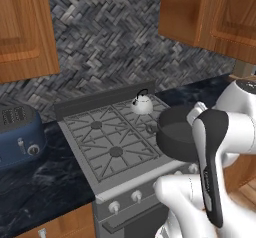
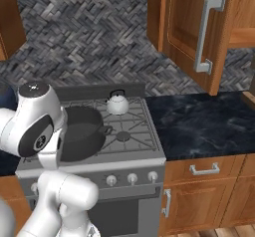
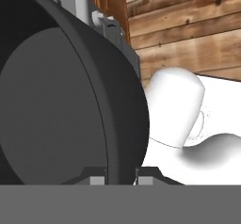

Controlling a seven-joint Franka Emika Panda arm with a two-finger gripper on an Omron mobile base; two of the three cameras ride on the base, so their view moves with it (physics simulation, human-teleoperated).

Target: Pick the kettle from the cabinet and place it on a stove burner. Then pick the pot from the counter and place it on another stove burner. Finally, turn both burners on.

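The pot (image 1: 176,139) sits at the centre right of the left base view, lifted over the front right part of the stove (image 1: 107,142) and half hidden by the white arm at the right edge; in the right base view the same pot (image 2: 82,131) shows at centre left, over the left half of the grates, with one small loop handle pointing toward the middle of the frame. In the hand view the pot (image 3: 61,96) takes up the whole left side, its wall running down between the two dark fingertips (image 3: 96,175) at the bottom edge, so the jaws are nearly closed and pinch the rim of the pot. The kettle (image 1: 142,104) stands upright on the back right burner, just above the pot in the left base view, and a little apart from it. The toaster (image 1: 19,134) stands on the black counter (image 1: 35,187) at the left edge, well apart from the stove. Round knobs (image 2: 132,178) line the stove front
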